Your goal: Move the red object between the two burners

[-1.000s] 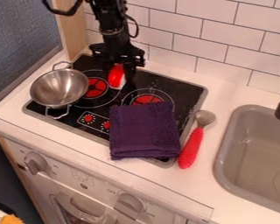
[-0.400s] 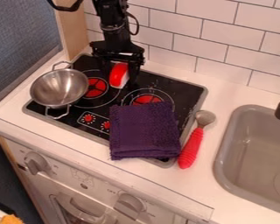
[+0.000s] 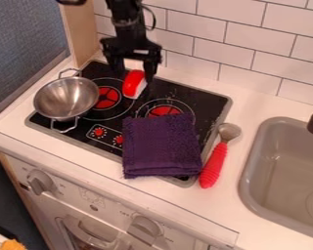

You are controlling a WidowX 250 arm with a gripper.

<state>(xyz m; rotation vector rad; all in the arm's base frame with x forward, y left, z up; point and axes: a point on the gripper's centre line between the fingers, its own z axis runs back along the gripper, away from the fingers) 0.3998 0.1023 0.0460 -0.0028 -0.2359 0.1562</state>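
Red object lies on the black stovetop toward the wall side, between the two burners, beneath the gripper with its fingers spread apart.

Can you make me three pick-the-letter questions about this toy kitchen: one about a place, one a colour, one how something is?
1. Where is the purple cloth?
A) in the sink
B) on the stovetop
C) in the metal pot

2. What colour is the spoon's handle?
A) green
B) blue
C) red

3. How is the gripper?
A) open
B) shut
C) closed on the spoon

1 B: it covers the stovetop's front part.
2 C: the ridged grip is red.
3 A: its fingers stand apart.
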